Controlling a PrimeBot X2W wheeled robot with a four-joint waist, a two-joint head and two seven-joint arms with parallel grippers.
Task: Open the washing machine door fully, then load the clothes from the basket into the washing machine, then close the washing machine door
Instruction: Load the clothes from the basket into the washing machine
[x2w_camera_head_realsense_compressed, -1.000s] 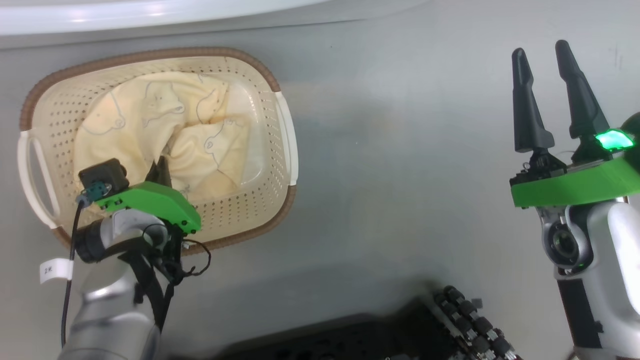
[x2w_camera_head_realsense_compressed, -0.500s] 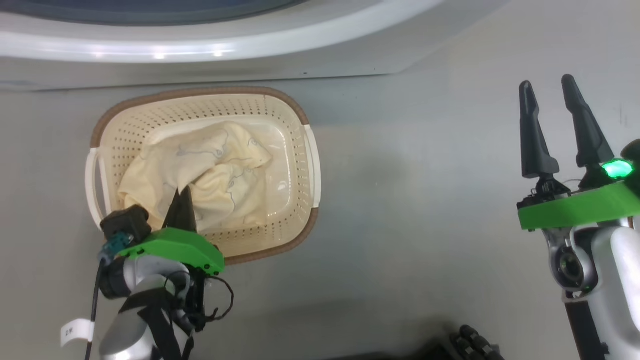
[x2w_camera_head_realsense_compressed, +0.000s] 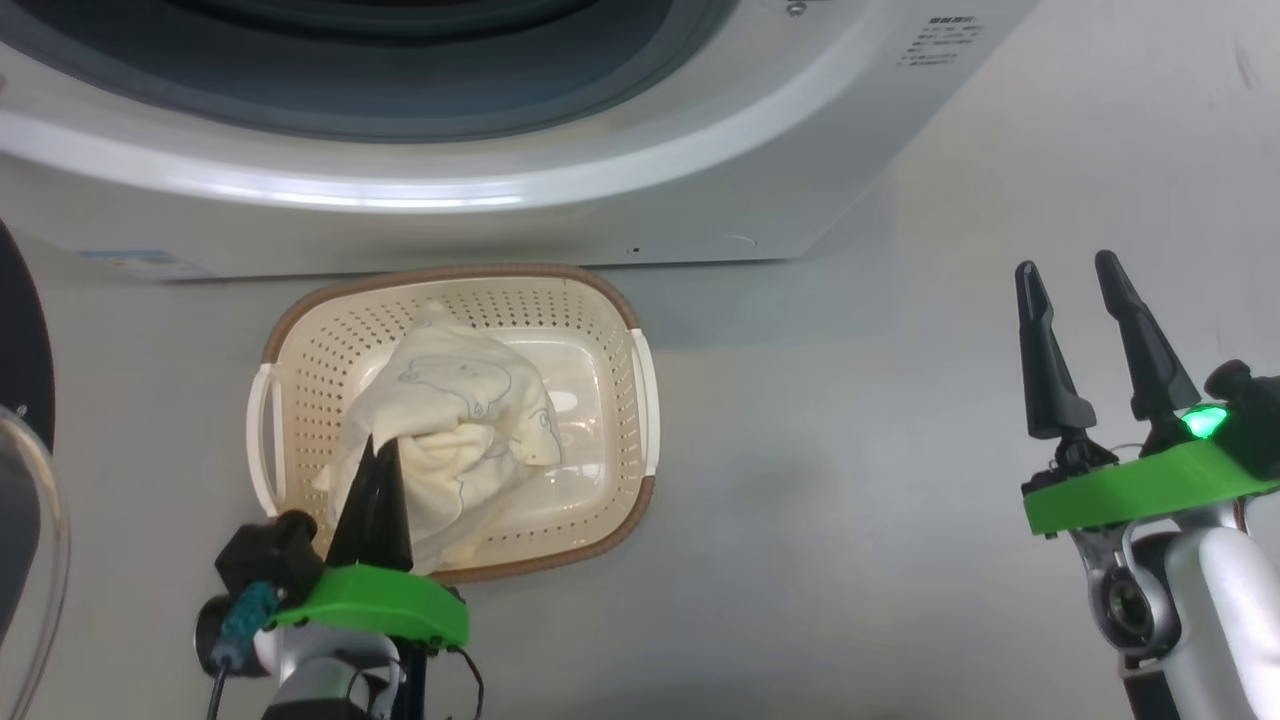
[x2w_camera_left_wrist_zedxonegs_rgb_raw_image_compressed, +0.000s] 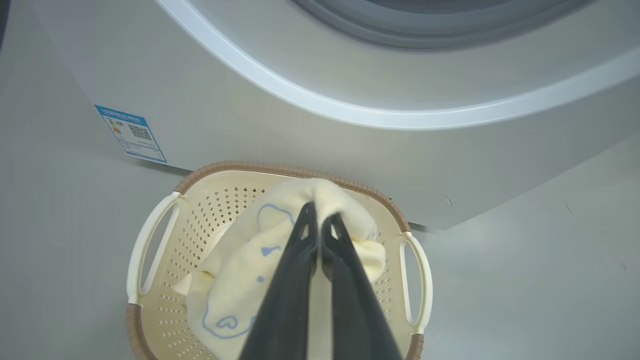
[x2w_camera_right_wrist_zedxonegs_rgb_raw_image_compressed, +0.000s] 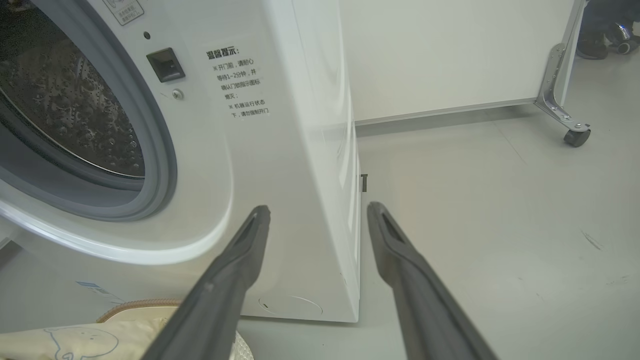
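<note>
The white washing machine (x2w_camera_head_realsense_compressed: 760, 170) stands ahead with its mouth uncovered; the steel drum (x2w_camera_right_wrist_zedxonegs_rgb_raw_image_compressed: 60, 100) and grey seal show in the right wrist view. The washing machine door (x2w_camera_head_realsense_compressed: 22, 500) is swung out at the far left. The cream basket (x2w_camera_head_realsense_compressed: 610, 300) sits on the floor against the machine. My left gripper (x2w_camera_head_realsense_compressed: 378, 448) is shut on the pale yellow clothes (x2w_camera_head_realsense_compressed: 470, 400), which are bunched and pulled up above the basket (x2w_camera_left_wrist_zedxonegs_rgb_raw_image_compressed: 165, 220). In the left wrist view, the cloth (x2w_camera_left_wrist_zedxonegs_rgb_raw_image_compressed: 240, 260) drapes around the left gripper (x2w_camera_left_wrist_zedxonegs_rgb_raw_image_compressed: 320, 214). My right gripper (x2w_camera_head_realsense_compressed: 1065, 272) hangs open over bare floor, to the right.
Grey floor (x2w_camera_head_realsense_compressed: 850, 450) lies open between the basket and my right arm. A blue sticker (x2w_camera_left_wrist_zedxonegs_rgb_raw_image_compressed: 131, 133) marks the machine's lower front. Beyond the machine's right corner stand a white wall panel and a metal leg on a caster (x2w_camera_right_wrist_zedxonegs_rgb_raw_image_compressed: 576, 136).
The head camera has tilted up, bringing the machine's opening into view. My left gripper, shut throughout, has risen and drawn the yellow cloth up into a bunch. The right gripper stays open.
</note>
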